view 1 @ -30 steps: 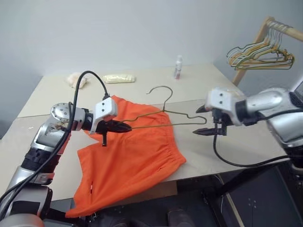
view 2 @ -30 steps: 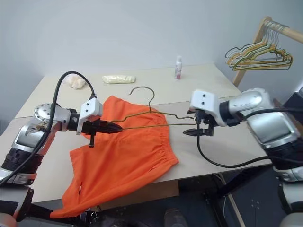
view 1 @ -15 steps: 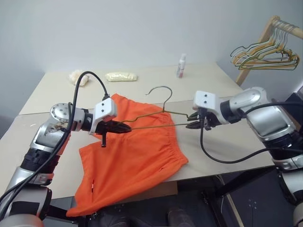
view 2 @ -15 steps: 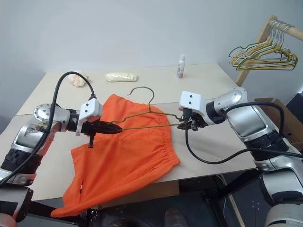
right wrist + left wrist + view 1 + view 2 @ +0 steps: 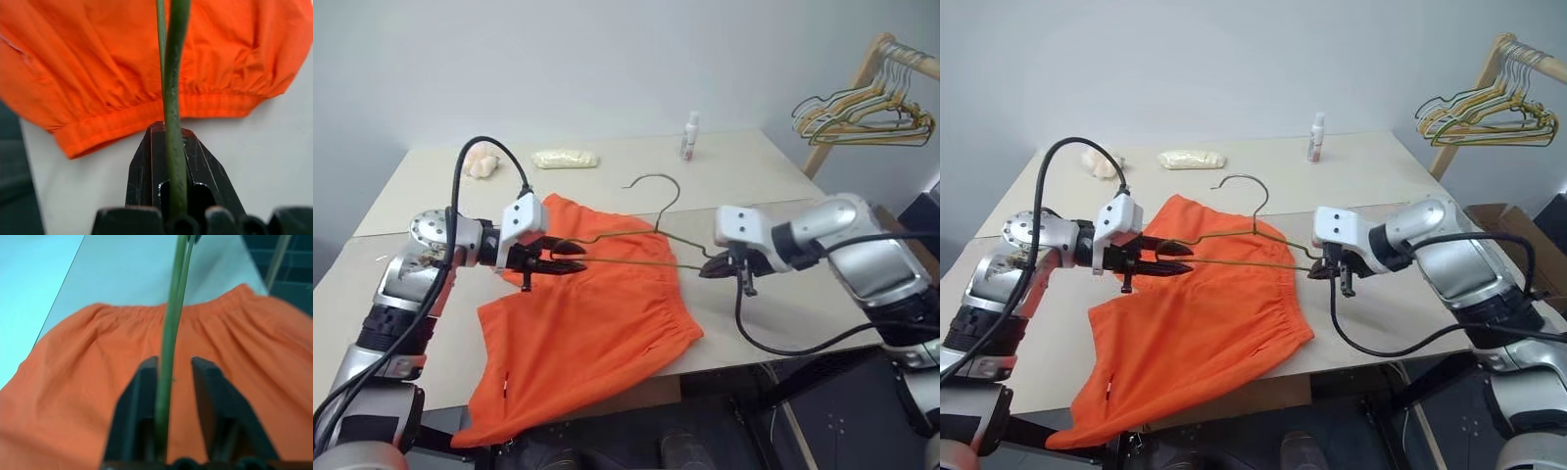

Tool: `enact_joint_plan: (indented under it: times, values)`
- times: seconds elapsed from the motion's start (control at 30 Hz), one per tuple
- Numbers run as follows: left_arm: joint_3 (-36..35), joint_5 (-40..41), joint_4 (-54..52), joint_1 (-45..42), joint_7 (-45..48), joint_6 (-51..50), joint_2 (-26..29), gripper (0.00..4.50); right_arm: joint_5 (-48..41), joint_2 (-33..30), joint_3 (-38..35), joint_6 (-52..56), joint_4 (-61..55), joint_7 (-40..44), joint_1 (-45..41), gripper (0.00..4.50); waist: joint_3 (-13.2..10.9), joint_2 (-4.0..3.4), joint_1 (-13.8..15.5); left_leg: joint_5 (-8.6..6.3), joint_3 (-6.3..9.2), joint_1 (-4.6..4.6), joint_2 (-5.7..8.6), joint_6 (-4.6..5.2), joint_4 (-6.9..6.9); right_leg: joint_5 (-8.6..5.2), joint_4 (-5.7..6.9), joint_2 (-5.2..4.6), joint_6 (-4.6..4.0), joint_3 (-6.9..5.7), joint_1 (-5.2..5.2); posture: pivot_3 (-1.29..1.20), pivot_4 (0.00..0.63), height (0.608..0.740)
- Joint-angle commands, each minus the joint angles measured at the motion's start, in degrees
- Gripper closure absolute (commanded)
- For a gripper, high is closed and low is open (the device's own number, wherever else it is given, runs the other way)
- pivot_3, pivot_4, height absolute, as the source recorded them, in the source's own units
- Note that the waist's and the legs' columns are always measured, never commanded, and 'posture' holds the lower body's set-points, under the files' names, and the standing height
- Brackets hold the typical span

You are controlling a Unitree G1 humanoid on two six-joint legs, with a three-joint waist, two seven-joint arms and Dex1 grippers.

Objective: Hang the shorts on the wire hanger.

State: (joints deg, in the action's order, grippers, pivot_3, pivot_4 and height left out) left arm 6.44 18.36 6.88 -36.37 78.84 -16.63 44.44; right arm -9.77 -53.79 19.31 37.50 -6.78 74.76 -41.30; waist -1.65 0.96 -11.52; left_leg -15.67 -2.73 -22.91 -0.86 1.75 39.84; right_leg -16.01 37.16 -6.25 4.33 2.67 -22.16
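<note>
Right gripper [image 5: 1320, 272] has its jaws clamped on the wire hanger [image 5: 1234, 257]. Left gripper [image 5: 1171, 261] jaws sit narrowly apart around its other end, above the shorts [image 5: 1205, 333] on the tabletop [image 5: 1381, 176].

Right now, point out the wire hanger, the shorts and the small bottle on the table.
wire hanger [image 5: 653, 185]: left eye view, top of its curved hook.
shorts [image 5: 592, 318]: left eye view, middle of the orange fabric.
small bottle [image 5: 1316, 137]: right eye view, its body, at the table's far edge.
</note>
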Motion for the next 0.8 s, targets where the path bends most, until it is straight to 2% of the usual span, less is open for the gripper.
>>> enact_joint_plan:
  times: [0.03, 0.17, 0.23, 0.37, 0.47, 0.6, 0.8]
  values:
    - [-3.71, 0.61, 3.89, -2.49, -0.33, 2.60, 0.78, 1.88, -3.65, -3.83, -7.37, 5.91, -3.69, -1.15, 5.37, 4.50, 0.00, 0.00, 0.22, 0.00, 0.02, 0.01, 0.00, 0.00, 0.00, 0.00, 0.00, 0.00, 0.00, -0.02, 0.02, -0.18, 0.000, 0.740]
    - [-7.90, 3.38, 4.78, -3.01, -5.51, -1.02, -1.31, 0.47, -7.57, -6.46, -14.96, 15.58, -8.62, -5.28, 16.49, 4.50, 0.01, 0.01, 0.97, -0.01, 0.06, 0.00, -0.01, 0.01, 0.00, 0.00, -0.04, 0.00, 0.00, -0.06, 0.06, -0.18, 0.000, 0.740]
    - [-10.07, 6.14, 1.28, -1.11, -7.65, -4.21, -2.50, 0.02, -9.75, -6.47, -19.38, 21.52, -10.39, -7.87, 21.46, 4.50, 0.02, 0.01, 1.31, -0.01, 0.06, -0.01, -0.02, 0.02, 0.01, 0.00, -0.01, 0.00, 0.01, -0.05, 0.05, -0.18, 0.003, 0.740]
    - [-12.46, 11.20, -9.95, 6.00, -13.27, -8.02, -6.75, 0.02, -15.25, -3.45, -29.56, 38.46, -11.64, -13.01, 29.17, 4.50, 0.05, -0.04, 1.61, -0.03, 0.09, 0.00, -0.03, 0.05, 0.00, 0.00, 0.01, -0.06, 0.01, -0.03, 0.09, -0.18, 0.015, 0.740]
    - [-11.78, 14.88, -16.18, 10.17, -11.94, -11.49, -6.73, 0.02, -18.80, -2.62, -34.43, 45.95, -11.15, -13.78, 34.55, 4.50, 0.05, -0.03, 2.19, -0.03, 0.11, 0.03, -0.04, 0.05, 0.00, 0.00, -0.02, -0.05, 0.01, -0.02, 0.13, -0.18, 0.022, 0.740]
    - [-10.06, 15.10, -19.39, 12.86, -10.31, -11.31, -5.88, 0.02, -21.82, -1.87, -36.92, 48.67, -10.74, -14.85, 40.37, 4.50, 0.06, -0.04, 2.82, -0.04, 0.12, 0.06, -0.01, 0.06, -0.03, -0.01, -0.10, 0.00, 0.00, -0.01, 0.14, -0.19, 0.025, 0.740]
    - [-9.90, 15.87, -20.23, 13.07, -10.37, -12.46, -5.61, 0.02, -28.27, -2.43, -38.86, 50.82, -10.04, -13.67, 41.96, 4.50, 0.08, -0.09, 2.87, -0.10, 0.10, 0.34, 0.04, 0.14, -0.05, -0.04, -0.50, 0.07, 0.03, 0.00, 0.51, -0.19, 0.030, 0.740]
